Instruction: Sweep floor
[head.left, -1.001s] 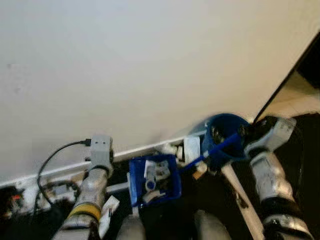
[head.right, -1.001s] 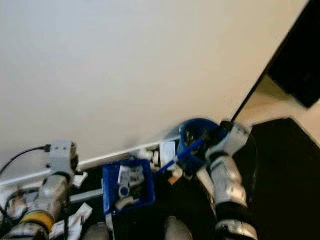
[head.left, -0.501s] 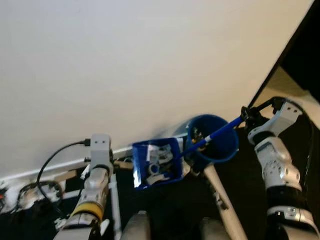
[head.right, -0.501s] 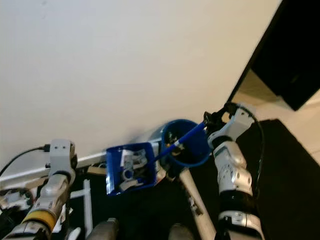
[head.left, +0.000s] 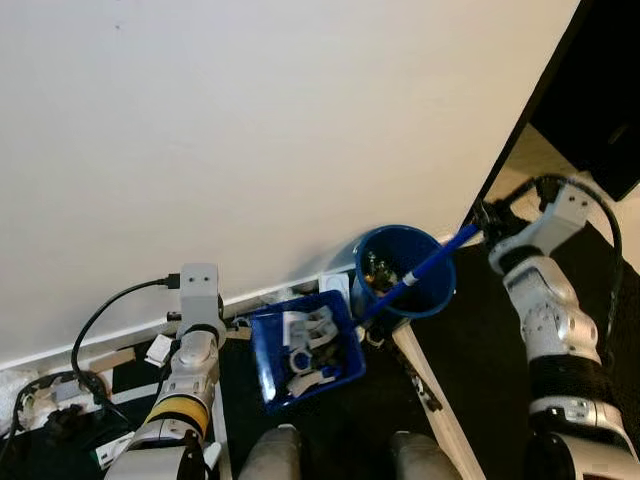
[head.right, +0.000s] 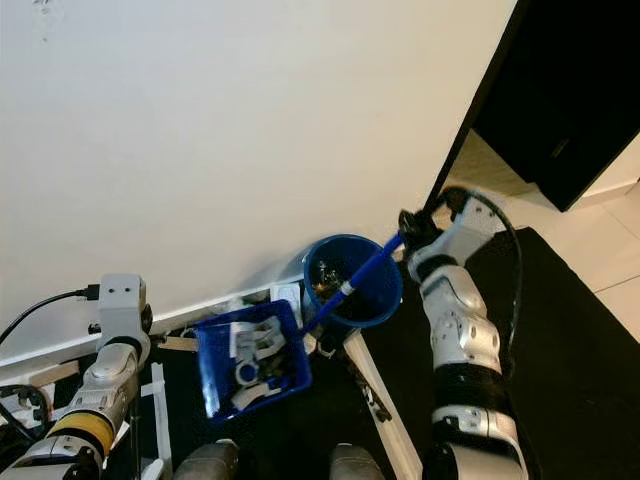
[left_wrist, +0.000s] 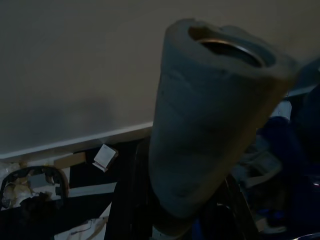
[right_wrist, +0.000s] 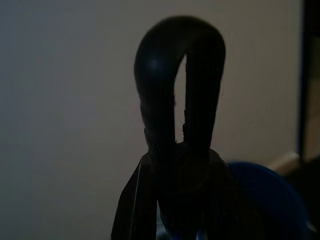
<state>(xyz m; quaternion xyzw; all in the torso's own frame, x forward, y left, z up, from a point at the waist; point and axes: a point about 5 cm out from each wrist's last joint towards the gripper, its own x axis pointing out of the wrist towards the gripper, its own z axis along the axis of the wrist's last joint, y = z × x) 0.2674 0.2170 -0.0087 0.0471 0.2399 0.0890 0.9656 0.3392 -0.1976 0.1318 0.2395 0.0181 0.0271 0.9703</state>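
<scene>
A white wall (head.left: 260, 130) rises above dark floor (head.right: 560, 330). At its foot stands a blue bucket (head.left: 432, 292), and just beside that hangs a blue dustpan (head.left: 305, 348) full of white scraps. The right gripper (head.left: 484, 222) is clamped on the dustpan's handle (head.left: 425, 270). The left gripper (left_wrist: 150, 200) grasps a grey foam pole (left_wrist: 210, 115), the fingers closed around it.

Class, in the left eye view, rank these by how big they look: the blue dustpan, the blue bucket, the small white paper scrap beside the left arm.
1-2. dustpan and bucket, too alike to rank
3. paper scrap, clearly smallest
</scene>
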